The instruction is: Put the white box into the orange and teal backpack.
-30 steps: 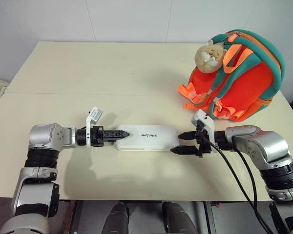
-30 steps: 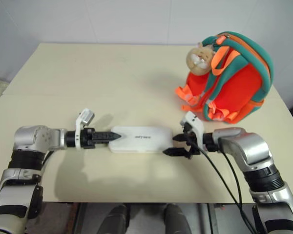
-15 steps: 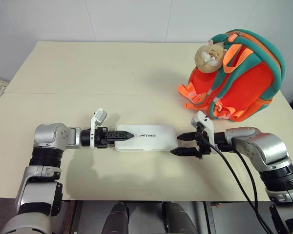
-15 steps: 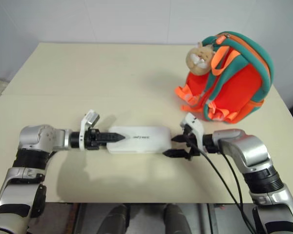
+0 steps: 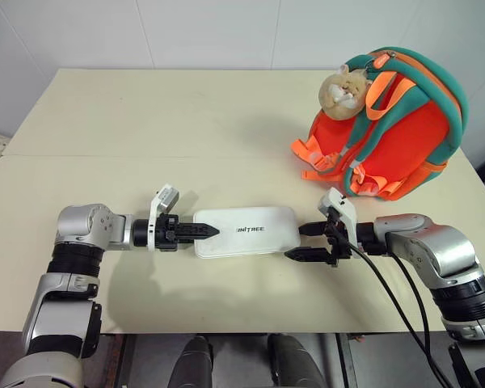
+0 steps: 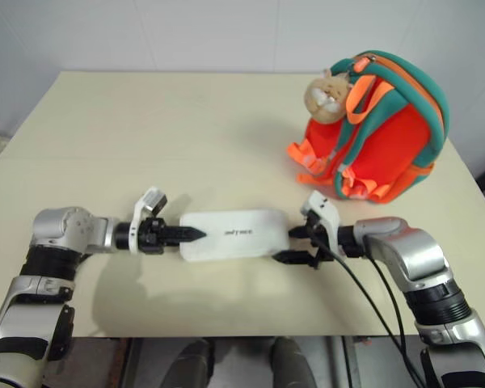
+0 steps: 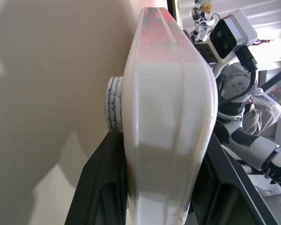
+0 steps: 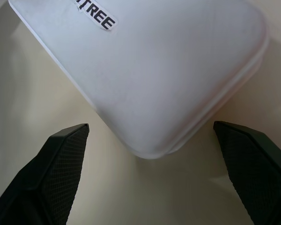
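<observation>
Two arms are reaching in from the near edge of the pale desk [image 5: 145, 121], one at each short end of the white box [image 5: 245, 232], which is lying flat near the desk's near edge, about midway between left and right, with its dark lettering facing up. Over on the left, the left tool [image 5: 200, 232] is pointing level toward the right and is clamping the box's left end: seen from its wrist, the two black fingers [image 7: 105, 187] are pressing against both flat faces of the case, one above and one below, so this tool is grasping the box. On the right, the right tool [image 5: 305, 242] is pointing left at the box's right end with its fingers [image 8: 61, 164] spread wide, one on the far side and one on the near side of the rounded corner, neither one touching it; that tool is standing released. Black cables are trailing from the right wrist toward the near edge. Farther back on the right side, well apart from the box, the orange and teal backpack [image 5: 404, 137] is sitting upright with its straps facing the robot, and a tan plush hamster [image 5: 343, 87] is hanging at its upper left.
</observation>
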`<state>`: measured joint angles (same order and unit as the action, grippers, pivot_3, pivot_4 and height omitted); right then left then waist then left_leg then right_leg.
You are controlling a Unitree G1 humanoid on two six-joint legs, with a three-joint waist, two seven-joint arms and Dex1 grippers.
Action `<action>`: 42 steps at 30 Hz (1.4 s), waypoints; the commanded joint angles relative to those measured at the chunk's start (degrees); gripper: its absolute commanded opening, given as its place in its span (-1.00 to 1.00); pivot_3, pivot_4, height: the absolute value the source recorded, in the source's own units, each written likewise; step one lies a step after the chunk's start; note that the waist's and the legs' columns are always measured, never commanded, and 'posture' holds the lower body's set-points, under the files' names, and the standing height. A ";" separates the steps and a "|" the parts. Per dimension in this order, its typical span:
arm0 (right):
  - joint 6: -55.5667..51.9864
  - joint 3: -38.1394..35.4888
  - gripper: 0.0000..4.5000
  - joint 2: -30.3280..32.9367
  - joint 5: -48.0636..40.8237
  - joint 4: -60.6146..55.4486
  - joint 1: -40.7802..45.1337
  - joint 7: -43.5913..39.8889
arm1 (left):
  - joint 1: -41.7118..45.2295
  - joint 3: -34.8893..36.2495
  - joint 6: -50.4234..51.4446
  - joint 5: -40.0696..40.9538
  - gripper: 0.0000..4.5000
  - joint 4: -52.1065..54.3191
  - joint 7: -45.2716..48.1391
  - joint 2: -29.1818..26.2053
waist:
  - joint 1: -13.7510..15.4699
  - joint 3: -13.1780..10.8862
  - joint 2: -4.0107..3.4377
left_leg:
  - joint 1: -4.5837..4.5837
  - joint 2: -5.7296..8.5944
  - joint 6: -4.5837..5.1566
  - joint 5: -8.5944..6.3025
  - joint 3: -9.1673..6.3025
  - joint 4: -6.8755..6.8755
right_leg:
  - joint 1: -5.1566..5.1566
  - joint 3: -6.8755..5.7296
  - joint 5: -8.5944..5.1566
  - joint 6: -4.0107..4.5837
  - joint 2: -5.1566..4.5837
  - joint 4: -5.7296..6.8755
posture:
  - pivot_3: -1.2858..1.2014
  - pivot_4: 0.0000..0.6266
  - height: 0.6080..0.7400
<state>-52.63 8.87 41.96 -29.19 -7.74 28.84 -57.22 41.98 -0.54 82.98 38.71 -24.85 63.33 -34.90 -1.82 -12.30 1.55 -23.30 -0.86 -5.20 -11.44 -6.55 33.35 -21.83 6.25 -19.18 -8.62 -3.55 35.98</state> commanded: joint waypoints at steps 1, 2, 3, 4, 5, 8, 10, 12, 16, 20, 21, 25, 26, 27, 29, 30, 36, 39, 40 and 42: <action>0.49 -3.94 1.00 0.05 -1.74 -3.10 -0.81 0.87 | -0.37 1.99 -0.89 0.45 -0.42 1.24 -1.16 -1.07 | 0.00 0.00 0.00 | 0.00 0.00 0.00 0.00 0.00 0.00 | 0.00 0.00 0.00 0.00 0.00 0.00 | 0.03 -0.52 1.00; 0.22 -5.28 1.00 0.05 -2.14 -3.78 -1.14 1.75 | -0.21 2.34 -1.73 0.26 -0.42 1.03 -1.29 -1.38 | 0.03 0.00 0.00 | 0.00 0.00 0.00 0.00 0.00 0.00 | 0.00 0.00 0.00 0.00 0.00 0.00 | 0.03 -0.52 1.00; -0.49 -7.39 1.00 0.26 -2.88 -4.86 -1.71 2.87 | 0.00 2.96 -2.91 0.22 -0.42 0.75 -0.96 -1.99 | 0.01 0.00 0.00 | -0.01 0.00 0.00 0.00 0.00 -0.01 | -0.02 0.00 0.00 0.00 0.00 0.00 | 0.03 -0.52 1.00; -1.20 -9.58 1.00 0.54 -3.65 -5.93 -2.34 3.99 | 0.13 3.31 -3.89 0.01 -0.42 0.50 -0.77 -2.71 | 0.01 0.00 0.00 | -0.01 0.00 0.00 0.00 0.00 0.00 | -0.02 0.00 0.00 0.00 0.00 0.01 | 0.03 -0.52 1.00; -1.88 -12.22 1.00 0.86 -4.38 -6.99 -3.08 5.30 | 0.23 3.85 -4.85 -0.15 -0.42 0.03 -0.58 -3.48 | 0.01 0.00 0.00 | -0.01 -0.01 0.00 0.00 0.00 0.00 | -0.02 0.00 0.00 0.00 0.00 0.01 | 0.03 -0.52 1.00; -3.96 -19.15 1.00 1.71 -6.12 -9.51 -4.67 8.92 | -0.19 4.19 -7.31 -0.66 -0.42 -0.94 0.27 -5.62 | 0.01 0.00 0.00 | -0.01 -0.02 -0.01 0.00 0.00 -0.05 | -0.05 0.01 0.00 0.01 0.00 0.00 | 0.03 -0.52 1.00; -5.83 -23.85 1.00 2.57 -7.13 -11.29 -5.33 11.47 | -0.98 4.13 -8.25 -0.88 -0.42 -0.96 0.47 -6.82 | 0.09 0.00 0.00 | -0.01 -0.01 0.00 0.00 0.00 -0.06 | -0.05 0.01 -0.01 0.02 -0.01 0.00 | 0.03 -0.52 1.00; -7.02 -27.01 1.00 3.47 -7.47 -12.12 -5.78 13.44 | -1.61 4.14 -8.74 -0.90 -0.42 -0.91 0.50 -7.31 | 0.10 0.00 0.00 | -0.01 -0.01 0.00 0.00 0.01 -0.08 | -0.06 0.01 -0.02 0.05 -0.02 -0.01 | 0.03 -0.52 1.00; -4.82 -28.08 1.00 3.25 -4.62 -7.43 -2.57 17.93 | -2.81 2.92 -9.79 -1.12 -0.42 -0.04 0.85 -6.72 | -0.04 0.00 0.01 | -0.01 -0.02 0.00 0.00 0.01 -0.10 | -0.06 0.01 -0.04 0.09 0.00 -0.01 | 0.03 -0.52 1.00; -0.18 -24.26 1.00 1.51 -0.20 2.21 4.63 20.80 | -2.42 1.89 -10.50 -1.22 -0.42 0.48 1.09 -5.64 | 0.00 0.00 0.00 | 0.01 -0.01 -0.01 0.02 0.06 -0.05 | -0.06 0.04 -0.01 0.10 -0.02 0.00 | 0.03 -0.52 1.00; 0.92 -23.31 1.00 1.10 0.77 4.59 6.36 21.15 | -2.29 1.74 -10.66 -1.21 -0.42 0.55 1.17 -5.51 | 0.00 0.00 0.01 | 0.02 -0.01 -0.01 0.02 0.06 -0.06 | -0.06 0.04 -0.01 0.10 -0.02 0.00 | 0.03 -0.52 1.00; 7.13 -19.99 1.00 -2.16 4.55 16.18 15.45 21.93 | -2.48 1.91 -10.53 -0.77 -0.42 1.25 1.14 -5.36 | -0.03 0.00 0.00 | -0.01 -0.01 -0.02 0.03 0.06 -0.11 | -0.10 0.04 0.00 0.09 -0.02 0.00 | 0.03 -0.52 1.00; 7.56 -19.95 1.00 -3.23 4.38 18.30 17.51 21.73 | -2.72 2.04 -10.46 -0.63 -0.42 1.57 1.13 -5.40 | -0.04 0.00 0.00 | -0.01 -0.01 -0.03 0.03 0.06 -0.16 | -0.12 0.04 0.00 0.08 -0.02 0.00 | 0.03 -0.52 1.00; 8.19 -19.70 1.00 -4.25 4.17 19.88 19.34 21.20 | -2.95 2.30 -10.51 -0.54 -0.42 1.71 1.03 -5.39 | -0.04 0.00 0.00 | -0.02 -0.02 -0.04 0.04 0.06 -0.20 | -0.15 0.04 0.00 0.08 -0.01 0.02 | 0.03 -0.52 1.00; 9.75 -19.17 1.00 -6.16 4.02 22.85 22.28 20.04 | -3.39 2.77 -10.60 -0.38 -0.42 1.97 0.83 -5.37 | -0.06 0.00 0.00 | -0.09 -0.03 -0.08 0.06 0.06 -0.28 | -0.28 0.03 -0.03 0.10 0.00 0.05 | 0.03 -0.52 1.00; 10.77 -18.94 1.00 -6.89 4.16 24.01 23.16 19.56 | -3.53 2.97 -10.67 -0.37 -0.42 2.01 0.67 -5.30 | -0.06 0.00 0.00 | -0.20 -0.03 -0.10 0.08 0.06 -0.28 | -0.41 0.04 -0.03 0.09 -0.01 0.10 | 0.03 -0.52 1.00; 17.87 -18.90 0.44 -9.99 5.44 28.62 23.30 18.42 | -4.74 4.38 -10.73 -0.04 -0.42 3.14 -0.32 -4.84 | -0.08 0.00 0.00 | -0.55 -0.02 -0.15 0.10 0.05 -0.11 | -0.73 0.03 -0.03 0.09 0.00 0.31 | 0.03 -0.52 1.00; 19.30 -19.34 -0.04 -10.95 5.21 27.30 21.92 18.42 | -5.62 5.15 -10.73 0.20 -0.42 3.71 -0.97 -4.84 | -0.19 0.00 0.00 | -0.55 -0.03 -0.14 0.10 0.04 -0.06 | -0.77 0.03 -0.03 0.09 0.01 0.44 | 0.03 -0.52 1.00; 19.22 -19.51 -0.20 -11.18 4.87 26.98 21.57 18.32 | -5.84 5.38 -10.75 0.26 -0.42 3.85 -1.19 -4.81 | -0.22 0.00 0.00 | -0.54 -0.03 -0.14 0.11 0.04 -0.04 | -0.76 0.03 -0.03 0.09 0.02 0.48 | 0.03 -0.52 1.00; 19.30 -20.10 -0.53 -11.91 4.14 26.93 21.15 18.48 | -6.10 5.82 -10.80 0.37 -0.42 3.96 -1.50 -4.69 | -0.33 0.00 0.00 | -0.54 -0.02 -0.13 0.13 0.04 0.03 | -0.76 0.03 -0.03 0.09 0.02 0.57 | 0.03 -0.52 1.00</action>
<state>-34.17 -9.43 30.29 -23.62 21.51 50.10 -38.25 36.80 4.86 72.20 39.26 -22.43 63.25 -39.30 -2.14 -12.30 1.55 -23.83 -0.87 -5.33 -11.30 -6.51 33.42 -22.59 6.29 -19.21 -8.53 -3.53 36.61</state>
